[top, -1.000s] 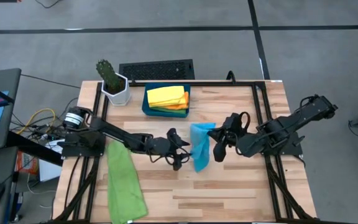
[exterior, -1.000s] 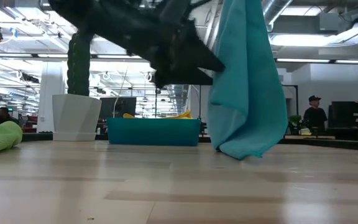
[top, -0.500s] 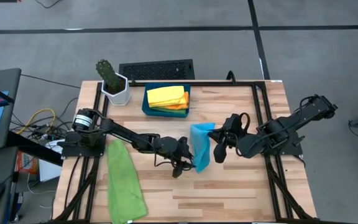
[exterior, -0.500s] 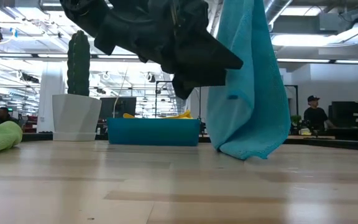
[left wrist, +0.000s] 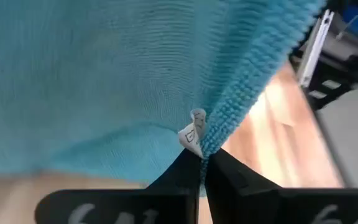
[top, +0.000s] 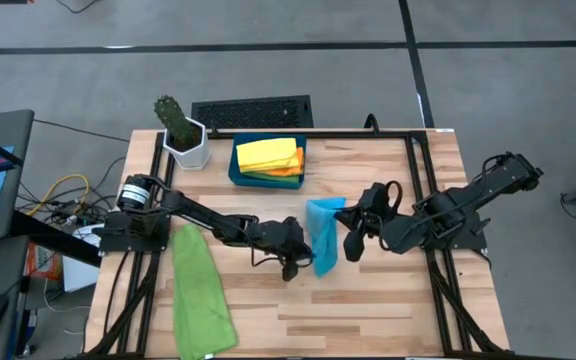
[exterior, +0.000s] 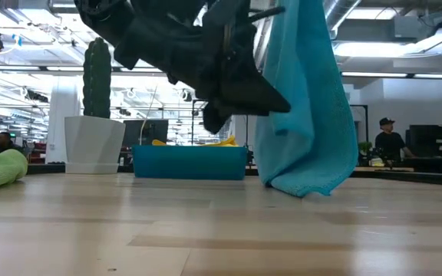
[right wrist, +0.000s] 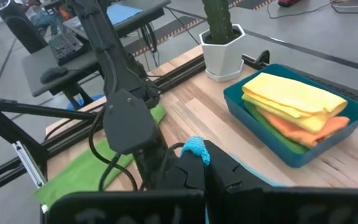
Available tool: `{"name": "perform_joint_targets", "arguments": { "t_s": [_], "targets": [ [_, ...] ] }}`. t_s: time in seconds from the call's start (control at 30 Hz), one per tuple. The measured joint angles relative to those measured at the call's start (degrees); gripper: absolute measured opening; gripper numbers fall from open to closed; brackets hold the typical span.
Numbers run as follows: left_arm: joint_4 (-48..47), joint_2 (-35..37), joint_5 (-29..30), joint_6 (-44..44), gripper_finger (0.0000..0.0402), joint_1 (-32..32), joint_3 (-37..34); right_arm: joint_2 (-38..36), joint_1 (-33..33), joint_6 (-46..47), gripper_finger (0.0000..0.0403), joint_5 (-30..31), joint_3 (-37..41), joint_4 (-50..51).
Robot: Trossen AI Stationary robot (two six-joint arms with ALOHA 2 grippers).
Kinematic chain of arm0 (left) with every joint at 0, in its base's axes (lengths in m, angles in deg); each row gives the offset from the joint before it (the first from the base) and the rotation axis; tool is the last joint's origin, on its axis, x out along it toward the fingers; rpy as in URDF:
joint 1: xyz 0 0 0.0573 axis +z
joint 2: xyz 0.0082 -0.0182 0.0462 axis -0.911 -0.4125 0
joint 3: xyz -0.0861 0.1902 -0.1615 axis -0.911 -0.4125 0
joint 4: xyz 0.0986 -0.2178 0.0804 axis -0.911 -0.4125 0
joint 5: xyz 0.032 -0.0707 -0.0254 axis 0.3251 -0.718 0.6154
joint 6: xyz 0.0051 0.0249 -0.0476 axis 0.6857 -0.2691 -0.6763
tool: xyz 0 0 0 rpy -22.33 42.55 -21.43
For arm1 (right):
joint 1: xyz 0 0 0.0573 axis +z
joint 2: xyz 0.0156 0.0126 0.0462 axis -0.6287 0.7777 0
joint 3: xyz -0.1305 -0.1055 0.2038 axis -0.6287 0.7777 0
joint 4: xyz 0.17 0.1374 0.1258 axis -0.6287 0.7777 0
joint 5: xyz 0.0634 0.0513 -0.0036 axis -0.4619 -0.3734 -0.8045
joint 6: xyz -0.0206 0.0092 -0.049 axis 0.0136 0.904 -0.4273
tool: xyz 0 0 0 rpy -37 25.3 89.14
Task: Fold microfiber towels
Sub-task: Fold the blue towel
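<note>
The sky-blue towel is being held off the table near its centre, suspended between the two grippers. In the low view the cloth is hanging in a long drape, with its lowest fold just above or brushing the wooden surface; contact cannot be confirmed.

The left gripper has just closed on the towel's lower side edge. In the left wrist view the fingertips are pinched together on the hemmed edge, right beside a small white label.

The right gripper is being kept closed on an upper corner of the same towel. In the right wrist view a small tuft of blue cloth is showing above the closed fingers.

A green towel is lying loosely spread along the table's left side, well apart from the grippers. A yellow towel is stacked folded on an orange towel, with a green one beneath, inside the dark teal tray at the table's far edge. A potted cactus is standing just beside the tray, at the far left corner.
</note>
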Motion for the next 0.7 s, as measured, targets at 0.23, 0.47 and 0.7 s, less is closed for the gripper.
{"name": "perform_joint_targets", "arguments": {
  "t_s": [0.23, 0.47, 0.7],
  "targets": [
    [-10.43, 12.16, -1.15, -10.99, 0.0001, -0.07, -0.07, -4.07, -0.58, -3.24, 0.001, 2.06, 0.02, 0.2],
    [-33.86, 31.71, 7.66, -12.9, 0.0, 1.02, 3.81, -9.8, -2.83, -12.91, 0.0009, 2.43, -0.11, -9.19],
    [-58.0, 39.09, 23.45, -6.53, 0.0, 1.77, 18.3, -14.03, -8.18, -22.03, 0.0009, 2.87, -0.1, -12.48]
  ]
}}
